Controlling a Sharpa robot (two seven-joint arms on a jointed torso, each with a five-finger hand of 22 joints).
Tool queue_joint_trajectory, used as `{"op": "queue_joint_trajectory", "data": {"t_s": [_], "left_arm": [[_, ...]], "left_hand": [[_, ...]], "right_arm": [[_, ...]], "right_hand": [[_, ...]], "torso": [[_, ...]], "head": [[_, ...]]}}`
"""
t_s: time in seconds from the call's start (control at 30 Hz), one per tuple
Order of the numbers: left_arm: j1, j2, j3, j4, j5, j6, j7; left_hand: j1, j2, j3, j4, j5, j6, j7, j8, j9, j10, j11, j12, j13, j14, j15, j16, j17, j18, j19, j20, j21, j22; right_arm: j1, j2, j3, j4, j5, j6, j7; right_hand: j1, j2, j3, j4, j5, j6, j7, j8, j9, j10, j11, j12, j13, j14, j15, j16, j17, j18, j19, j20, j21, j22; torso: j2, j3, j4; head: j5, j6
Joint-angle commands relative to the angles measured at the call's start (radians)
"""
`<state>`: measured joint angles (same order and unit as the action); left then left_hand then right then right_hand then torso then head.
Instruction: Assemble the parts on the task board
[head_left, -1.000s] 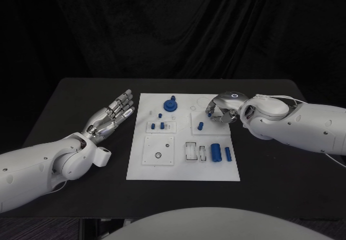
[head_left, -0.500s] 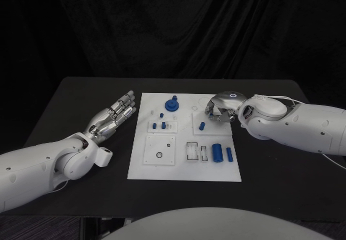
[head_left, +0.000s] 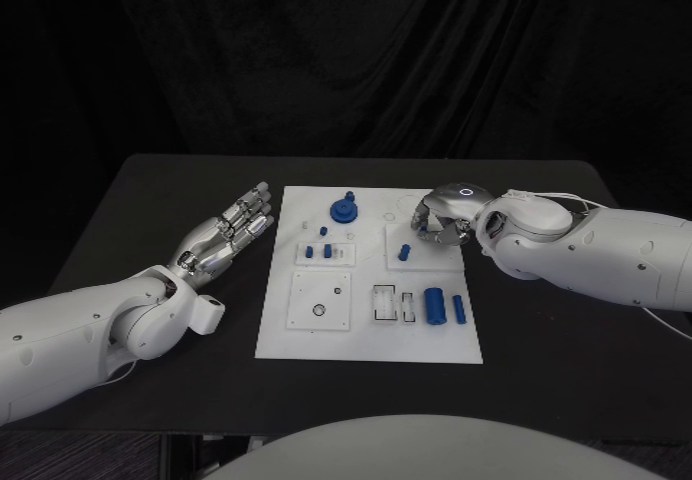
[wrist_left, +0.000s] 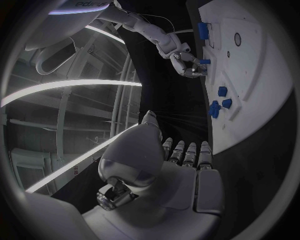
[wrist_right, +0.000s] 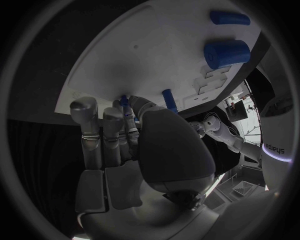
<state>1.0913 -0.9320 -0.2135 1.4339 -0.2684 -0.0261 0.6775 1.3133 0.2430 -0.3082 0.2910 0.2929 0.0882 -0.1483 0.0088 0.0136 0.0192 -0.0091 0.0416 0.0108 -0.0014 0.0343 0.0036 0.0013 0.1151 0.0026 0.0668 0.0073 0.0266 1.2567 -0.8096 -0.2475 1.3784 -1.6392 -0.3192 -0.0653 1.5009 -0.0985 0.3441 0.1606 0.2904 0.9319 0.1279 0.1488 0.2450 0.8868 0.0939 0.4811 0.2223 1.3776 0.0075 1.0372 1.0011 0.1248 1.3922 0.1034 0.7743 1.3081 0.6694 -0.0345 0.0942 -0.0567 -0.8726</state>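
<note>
**Right hand working a small blue part at the board's far right**

Head view: you are seeing the right hand (head_left: 441, 222) curling over the task board (head_left: 368, 330), beside a small blue peg (head_left: 405, 251). The left hand (head_left: 231, 232) is hovering off the board's left edge, fingers apart, holding nothing.

Left wrist view: the right hand is pinching a blue part (wrist_left: 204, 61).

Right wrist view: fingertips are closing on it; next, you are likely seating it squarely.

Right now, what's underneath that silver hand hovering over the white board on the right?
Under the right hand lies the task board, with a small blue peg at its fingertips. Whether it grips the peg is hidden by the fingers.
</note>
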Motion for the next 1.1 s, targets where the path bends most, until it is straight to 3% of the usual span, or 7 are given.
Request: {"op": "queue_joint_trajectory", "data": {"t_s": [0.03,0.43,0.77,1.03,1.1], "left_arm": [[-0.002,0.003,0.001,0.000,-0.001,0.021,0.188],[-0.005,0.004,0.001,-0.007,-0.001,0.035,0.177],[-0.006,0.005,0.001,-0.014,-0.001,0.045,0.171],[-0.007,0.006,0.001,-0.018,-0.001,0.052,0.165],[-0.007,0.006,0.001,-0.019,-0.001,0.053,0.164]], "left_hand": [[0.012,-0.001,0.006,0.000,0.009,-0.002,-0.004,0.006,0.001,-0.001,0.009,-0.007,0.000,0.001,0.011,-0.004,-0.001,-0.014,0.002,0.010,-0.002,0.002],[0.011,0.019,0.013,0.002,0.027,0.000,0.004,0.006,0.002,-0.004,0.015,-0.010,-0.001,0.001,0.028,-0.004,-0.001,-0.015,0.003,0.027,-0.001,0.005],[0.012,0.024,0.014,0.001,0.034,0.002,0.007,0.007,0.002,-0.003,0.018,-0.009,-0.001,0.001,0.033,-0.004,-0.001,-0.014,0.003,0.032,-0.001,0.006],[0.017,0.028,0.017,0.001,0.046,0.004,0.012,0.007,0.002,-0.003,0.023,-0.008,0.000,0.001,0.036,-0.004,-0.001,-0.012,0.004,0.038,0.000,0.007],[0.024,0.028,0.018,0.000,0.062,0.004,0.015,0.007,0.002,-0.003,0.026,-0.008,0.000,0.001,0.038,-0.004,-0.001,-0.009,0.004,0.042,0.000,0.007]], "right_arm": [[-0.003,-0.003,0.000,-0.002,-0.007,0.026,-0.027],[-0.003,-0.004,0.000,-0.003,-0.007,0.032,-0.035],[-0.004,-0.005,0.000,-0.003,-0.007,0.019,-0.031],[-0.004,-0.005,0.000,-0.003,-0.007,0.014,-0.033],[-0.004,-0.006,0.000,-0.003,-0.007,0.013,-0.033]], "right_hand": [[-0.014,-0.005,-0.008,0.004,-0.005,-0.008,0.000,-0.004,0.003,-0.015,0.002,-0.006,-0.002,-0.009,0.002,-0.009,-0.008,0.002,-0.013,0.002,-0.013,0.090],[-0.059,-0.011,-0.030,0.020,-0.025,-0.008,-0.017,-0.006,0.019,-0.036,0.002,0.005,0.010,-0.021,0.003,-0.032,-0.038,0.008,-0.024,0.007,-0.047,0.082],[-0.042,0.003,-0.024,-0.013,0.054,0.024,-0.021,0.020,0.062,-0.011,-0.015,0.068,0.051,-0.009,-0.011,-0.023,-0.037,0.007,-0.011,-0.004,-0.030,0.086],[-0.032,0.016,-0.020,-0.034,0.059,0.029,-0.022,0.035,0.095,0.005,-0.032,0.115,0.082,-0.003,-0.023,-0.022,-0.039,0.006,-0.006,-0.015,-0.026,0.088],[-0.031,0.018,-0.019,-0.038,0.059,0.030,-0.022,0.038,0.103,0.008,-0.036,0.124,0.089,-0.002,-0.026,-0.022,-0.039,0.006,-0.005,-0.017,-0.025,0.088]], "torso": [[-0.001,-0.0008,-0.0002],[-0.002,-0.0014,-0.0011],[-0.001,-0.0018,-0.0007],[-0.001,-0.0019,0.0000],[-0.001,-0.0016,-0.0002]], "head": [[-0.001,0.000],[0.011,0.000],[0.015,0.000],[0.022,0.000],[0.023,0.000]]}}
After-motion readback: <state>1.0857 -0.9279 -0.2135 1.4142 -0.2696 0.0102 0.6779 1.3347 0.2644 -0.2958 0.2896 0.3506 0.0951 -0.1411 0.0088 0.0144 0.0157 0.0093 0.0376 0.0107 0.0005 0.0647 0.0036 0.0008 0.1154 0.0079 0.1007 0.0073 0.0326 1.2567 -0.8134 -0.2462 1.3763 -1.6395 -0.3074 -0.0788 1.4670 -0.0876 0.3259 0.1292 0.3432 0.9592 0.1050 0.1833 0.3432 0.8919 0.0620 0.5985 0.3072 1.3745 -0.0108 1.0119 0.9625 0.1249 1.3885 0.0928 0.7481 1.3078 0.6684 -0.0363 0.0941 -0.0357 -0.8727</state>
